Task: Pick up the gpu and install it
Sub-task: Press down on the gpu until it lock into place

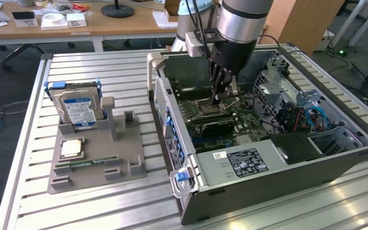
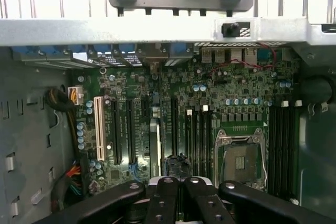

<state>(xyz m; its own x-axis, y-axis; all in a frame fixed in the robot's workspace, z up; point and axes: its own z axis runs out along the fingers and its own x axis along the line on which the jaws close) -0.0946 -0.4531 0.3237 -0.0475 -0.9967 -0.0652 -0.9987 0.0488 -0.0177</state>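
My gripper (image 1: 223,97) reaches down inside the open computer case (image 1: 267,167), over the green motherboard (image 1: 248,122) and close to the CPU socket (image 2: 241,161). Its black fingers (image 2: 164,195) are pressed together, so the gripper (image 2: 178,183) is shut; nothing sits between them. The gpu (image 1: 211,126), a thin dark card, stands on the motherboard just in front of the fingertips. In the wrist view the gpu (image 2: 155,148) shows edge-on as a slim strip in a slot beside the fingertips.
A grey parts stand (image 1: 97,163) on the slatted table at the exterior view's left holds a silver hard drive (image 1: 78,111), a CPU chip (image 1: 73,148) and a green memory stick (image 1: 89,163). Drive cages and cables (image 1: 299,115) crowd the case's far side.
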